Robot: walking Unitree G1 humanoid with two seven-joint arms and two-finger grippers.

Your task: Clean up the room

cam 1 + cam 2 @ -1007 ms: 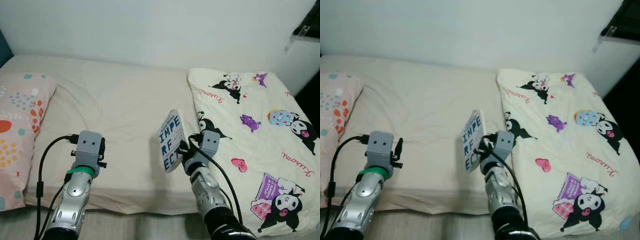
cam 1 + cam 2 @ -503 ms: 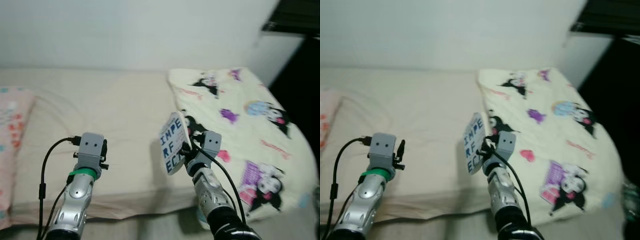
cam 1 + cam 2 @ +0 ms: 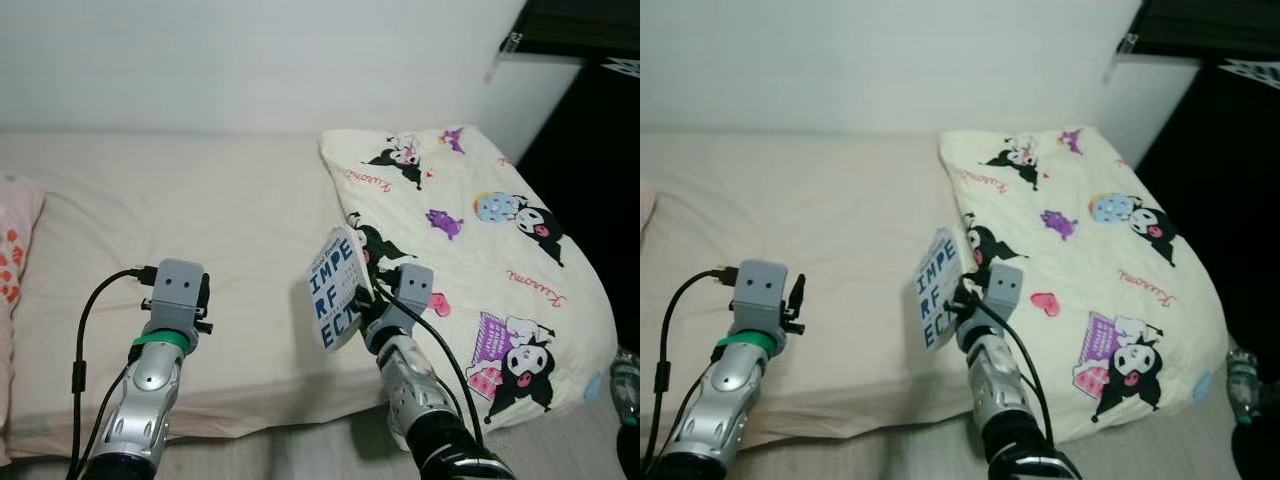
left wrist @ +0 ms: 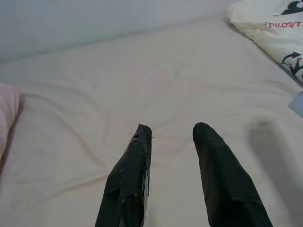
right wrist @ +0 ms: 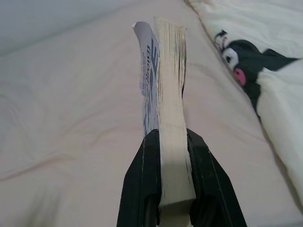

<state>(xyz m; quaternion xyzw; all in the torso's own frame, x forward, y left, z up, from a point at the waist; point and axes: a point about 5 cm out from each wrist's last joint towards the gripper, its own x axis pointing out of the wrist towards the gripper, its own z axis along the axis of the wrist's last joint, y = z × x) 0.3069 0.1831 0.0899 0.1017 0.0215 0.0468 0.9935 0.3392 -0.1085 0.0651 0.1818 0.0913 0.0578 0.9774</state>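
One paperback book [image 3: 337,288] is squeezed upright in the right pincer [image 5: 171,156] over the bed [image 3: 200,220], so it should hold tight and move slowly, while the left pincer [image 4: 173,135] hangs open with nothing in it.

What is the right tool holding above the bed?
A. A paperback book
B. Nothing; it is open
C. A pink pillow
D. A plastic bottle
A: the right tool is clamped on a paperback book, with the page edges showing between its fingers and blue cover lettering facing the head camera.
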